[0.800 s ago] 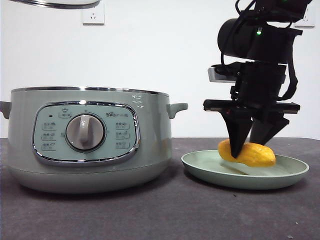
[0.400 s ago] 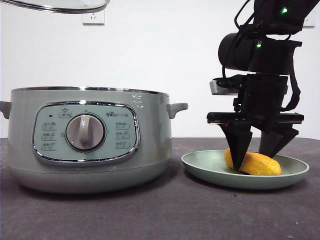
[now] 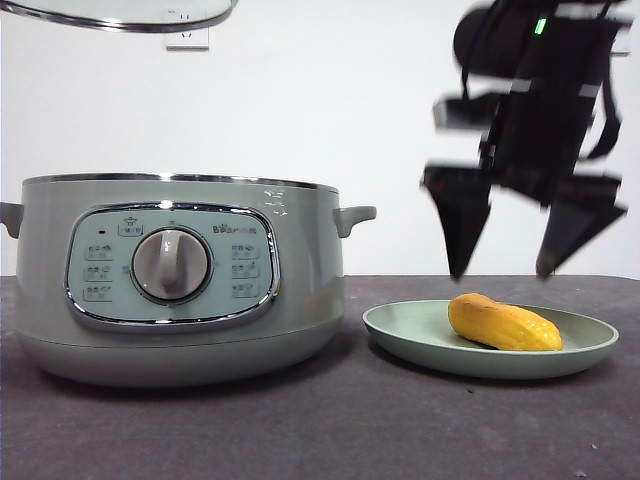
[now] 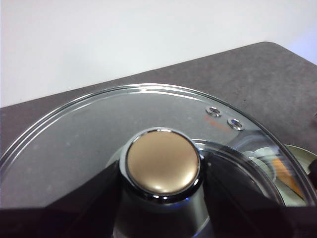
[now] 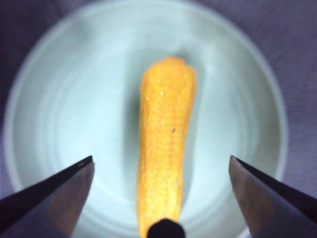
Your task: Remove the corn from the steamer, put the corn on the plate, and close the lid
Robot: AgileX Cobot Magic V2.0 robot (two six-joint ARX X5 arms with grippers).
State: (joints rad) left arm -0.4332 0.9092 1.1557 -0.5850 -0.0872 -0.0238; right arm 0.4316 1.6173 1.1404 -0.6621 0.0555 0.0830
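Yellow corn [image 3: 503, 324] lies on the plate [image 3: 400, 335], right gripper [image 3: 515, 265] wide open, empty above; left gripper [image 4: 161, 208] clamps the lid [image 4: 89, 134] knob for closing the steamer [image 3: 300, 290].

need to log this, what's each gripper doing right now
Left gripper: shut on the lid knob.
Right gripper: open, empty, above the corn.

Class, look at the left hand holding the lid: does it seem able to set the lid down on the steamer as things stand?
Probably yes. The left hand holds the lid high above the steamer, whose open rim shows nothing standing on it.
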